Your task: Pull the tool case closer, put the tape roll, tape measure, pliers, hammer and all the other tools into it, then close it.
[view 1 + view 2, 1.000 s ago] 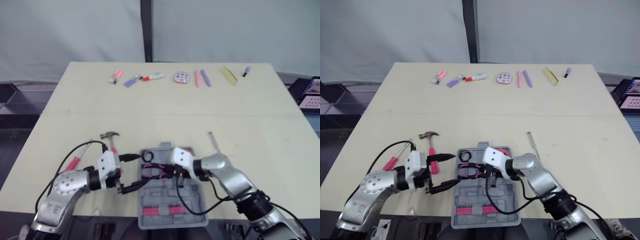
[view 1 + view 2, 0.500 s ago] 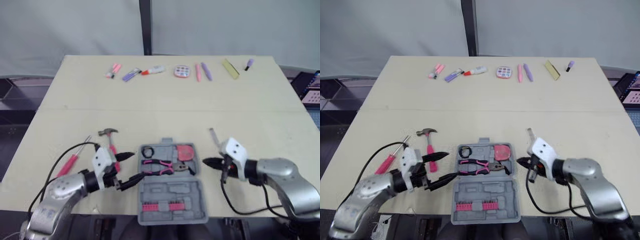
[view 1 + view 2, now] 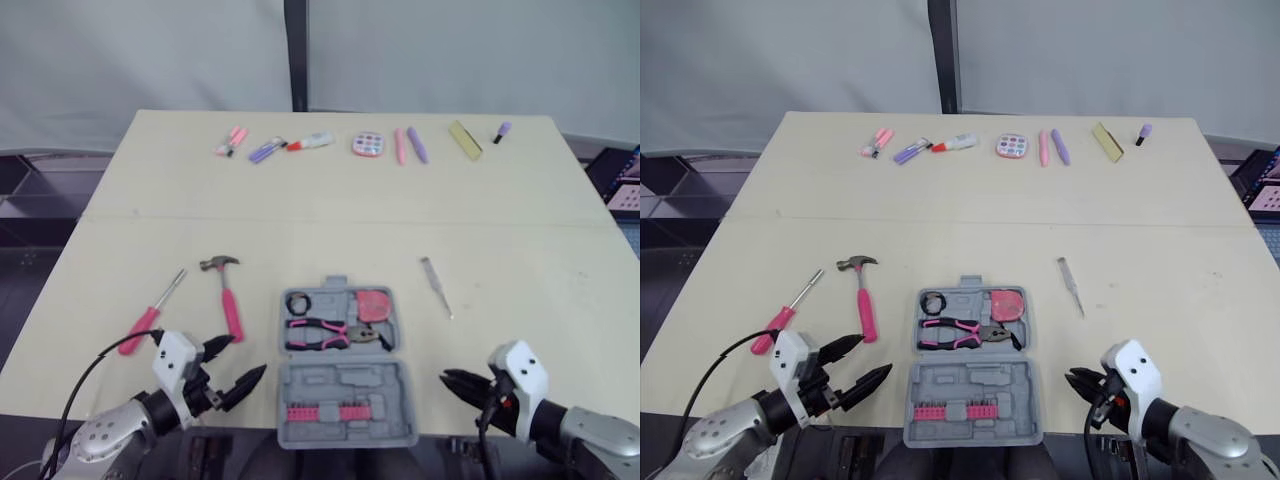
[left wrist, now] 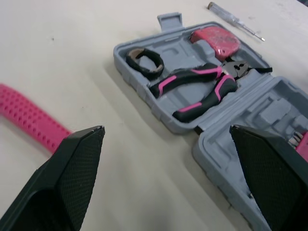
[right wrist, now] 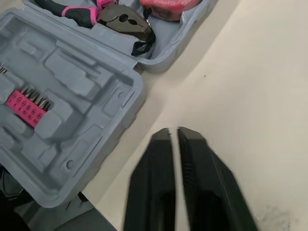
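Two halves of the case (image 3: 340, 382) lie open and flat at the near middle of the table (image 3: 520, 240).

Far half:
- tape roll (image 3: 298, 302) sits in its 10 o'clock corner
- tape measure (image 3: 375, 305) sits at 2 o'clock
- pliers (image 3: 322, 333) lie across below both, pink handles toward 9, nose toward 3

Near half: a strip of pink bits (image 3: 320, 413) sits along the 6 o'clock edge, and the other moulded slots are bare grey.

With the case as dial centre:
- Hammer (image 3: 226, 295) is on the table at 10 o'clock, near the case but apart from it, with the head at the far end.
- Screwdriver (image 3: 150, 312) is farther out, about 9 o'clock, lying tilted.
- Thin metal probe (image 3: 436, 286) is at 2 o'clock, apart from the case.
- Pens (image 3: 412, 144) are in a row at 12, along the far edge.

Left gripper (image 3: 248, 354) is at 8 o'clock, just beside the near half. Its fingers are spread wide and empty, with the tips aimed at the case.

Right gripper (image 5: 173, 131) is at 4 o'clock. Its fingers are drawn almost together with a thin slit between them, and they hold nothing. The tips point toward the case, which they do not touch.
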Controlling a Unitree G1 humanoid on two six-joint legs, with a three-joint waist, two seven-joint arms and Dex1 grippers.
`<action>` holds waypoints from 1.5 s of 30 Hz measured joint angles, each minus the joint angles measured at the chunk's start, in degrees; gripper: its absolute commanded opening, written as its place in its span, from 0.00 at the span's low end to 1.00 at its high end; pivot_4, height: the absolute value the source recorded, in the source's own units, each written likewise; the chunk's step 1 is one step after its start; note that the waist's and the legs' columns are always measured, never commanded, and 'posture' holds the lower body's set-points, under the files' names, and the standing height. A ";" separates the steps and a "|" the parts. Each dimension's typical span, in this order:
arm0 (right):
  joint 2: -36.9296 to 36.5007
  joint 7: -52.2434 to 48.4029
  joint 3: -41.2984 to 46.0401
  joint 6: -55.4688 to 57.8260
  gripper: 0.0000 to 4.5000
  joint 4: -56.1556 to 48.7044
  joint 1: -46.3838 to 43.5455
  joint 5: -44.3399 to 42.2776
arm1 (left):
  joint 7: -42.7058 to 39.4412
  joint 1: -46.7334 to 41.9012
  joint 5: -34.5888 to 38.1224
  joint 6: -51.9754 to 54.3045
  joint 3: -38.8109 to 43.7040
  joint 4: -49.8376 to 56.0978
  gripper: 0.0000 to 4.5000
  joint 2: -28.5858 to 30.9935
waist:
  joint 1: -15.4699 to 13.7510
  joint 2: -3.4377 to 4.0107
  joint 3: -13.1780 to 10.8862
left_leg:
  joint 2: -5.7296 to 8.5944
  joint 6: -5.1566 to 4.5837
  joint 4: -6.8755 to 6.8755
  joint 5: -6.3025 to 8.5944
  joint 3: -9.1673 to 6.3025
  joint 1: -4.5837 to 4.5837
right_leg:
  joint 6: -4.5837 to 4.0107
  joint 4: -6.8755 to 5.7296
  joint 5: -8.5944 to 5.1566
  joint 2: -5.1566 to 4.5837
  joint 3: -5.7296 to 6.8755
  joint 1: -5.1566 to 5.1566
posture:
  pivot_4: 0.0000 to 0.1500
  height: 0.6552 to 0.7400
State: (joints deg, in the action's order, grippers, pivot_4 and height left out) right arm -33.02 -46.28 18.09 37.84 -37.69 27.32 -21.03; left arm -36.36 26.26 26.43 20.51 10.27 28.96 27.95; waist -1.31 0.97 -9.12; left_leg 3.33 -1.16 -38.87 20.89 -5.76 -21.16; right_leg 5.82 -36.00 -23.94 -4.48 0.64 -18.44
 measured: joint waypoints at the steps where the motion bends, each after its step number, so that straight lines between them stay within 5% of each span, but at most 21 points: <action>1: -0.29 0.00 0.43 0.06 0.50 0.03 0.02 -0.54 | -0.49 0.39 -0.11 -0.79 0.13 -0.89 1.00 0.00 | -0.02 0.00 0.00 | 0.00 0.00 0.01 0.00 0.00 0.00 | 0.00 0.00 0.00 0.00 0.01 0.00 | 1.00 0.69; 5: -1.63 -0.03 0.91 -0.08 0.92 1.31 0.36 -1.29 | -1.99 1.11 -1.22 -4.72 1.27 -4.52 1.00 0.06 | -0.04 0.00 0.00 | 0.01 0.00 0.01 0.00 0.00 0.00 | 0.00 0.02 0.00 0.00 0.01 0.01 | 1.00 0.69; 11: -3.90 -0.03 1.35 -0.16 0.97 2.63 0.18 -2.16 | -2.02 0.99 -2.10 -6.16 1.53 -5.56 1.00 0.01 | -0.05 0.00 0.00 | 0.01 0.00 0.01 0.00 0.00 -0.01 | 0.00 0.00 0.00 -0.01 0.02 0.01 | 1.00 0.69; 15: -5.26 -0.05 1.36 -0.01 0.69 3.21 0.50 -2.52 | -2.30 0.73 -1.46 -5.92 1.47 -4.12 0.71 0.01 | -0.04 0.00 0.00 | 0.00 0.00 0.01 0.00 0.00 0.00 | 0.00 -0.03 0.00 0.00 0.03 0.01 | 1.00 0.69; 21: -6.00 -0.49 1.38 -0.92 0.01 4.53 0.91 -2.92 | -2.83 -0.37 -1.31 -5.43 1.35 -4.17 0.01 0.16 | -0.04 0.01 0.01 | 0.01 -0.01 -0.01 0.00 0.01 0.00 | 0.00 -0.06 0.00 0.00 0.04 0.01 | 1.00 0.69; 45: -9.27 0.47 -1.79 0.22 0.01 7.75 -3.89 -2.14 | -4.59 -1.95 -8.88 -10.04 -5.88 -7.12 0.01 1.40 | -0.05 0.01 0.02 | 0.01 -0.02 -0.08 0.01 0.02 0.02 | 0.00 -0.48 0.00 0.00 0.06 -0.02 | 1.00 0.69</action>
State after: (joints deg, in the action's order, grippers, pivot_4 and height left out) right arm -42.29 -45.81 16.30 38.06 -29.95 23.43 -23.17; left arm -40.95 24.31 17.55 10.47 4.39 21.84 29.35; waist -1.36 0.97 -9.10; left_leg 3.34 -1.18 -38.95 20.90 -5.73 -21.14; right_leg 5.82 -36.49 -23.94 -4.47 0.70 -18.46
